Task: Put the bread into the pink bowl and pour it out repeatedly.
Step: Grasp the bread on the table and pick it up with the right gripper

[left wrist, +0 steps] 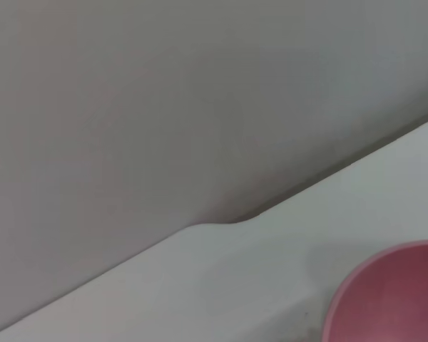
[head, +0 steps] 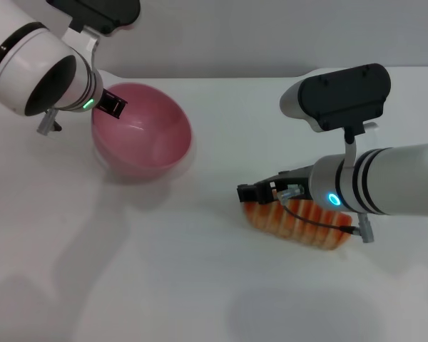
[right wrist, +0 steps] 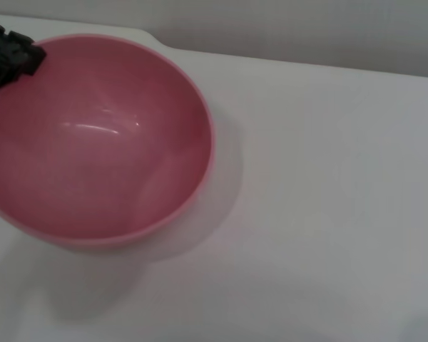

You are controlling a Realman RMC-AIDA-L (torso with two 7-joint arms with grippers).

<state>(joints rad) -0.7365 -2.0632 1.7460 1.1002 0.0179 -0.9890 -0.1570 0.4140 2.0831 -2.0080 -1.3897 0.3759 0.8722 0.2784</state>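
The pink bowl (head: 146,139) sits at the back left of the white table, tipped so that its empty inside faces right. My left gripper (head: 113,105) is shut on its far left rim. The right wrist view shows the same bowl (right wrist: 93,142) empty, with the left gripper (right wrist: 7,53) black on its rim. In the left wrist view only an edge of the bowl (left wrist: 392,299) appears. The bread (head: 321,235), orange with pale stripes, lies at the right. My right gripper (head: 251,192) is right over it at its left end and partly hides it.
The white table (head: 200,285) ends at a grey wall behind the bowl. Nothing else stands on it. The right arm's dark housing (head: 342,96) hangs above the bread.
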